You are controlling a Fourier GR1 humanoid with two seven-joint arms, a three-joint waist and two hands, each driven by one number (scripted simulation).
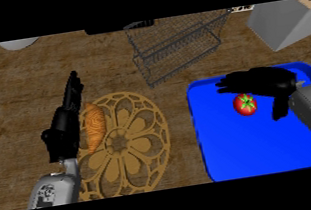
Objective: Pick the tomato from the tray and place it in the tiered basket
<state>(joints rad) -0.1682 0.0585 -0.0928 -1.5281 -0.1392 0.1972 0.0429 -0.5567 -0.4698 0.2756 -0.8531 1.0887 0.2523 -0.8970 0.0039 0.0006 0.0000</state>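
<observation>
Taking the blue tray [262, 151] as your landmark: the tomato [246, 104] lies on its upper half, near the middle. Your right hand [260, 82] hovers just beyond and over the tomato, fingers [224, 86] curled loosely and thumb hanging down beside it, pinching nothing. Left of the tray, your left hand [68, 122] rests with fingers straight and pressed together, just left of a croissant [94, 126] on a wooden trivet [131, 146]. Beyond the tray, on the bench [23, 96], stands the wire tiered basket [176, 46].
</observation>
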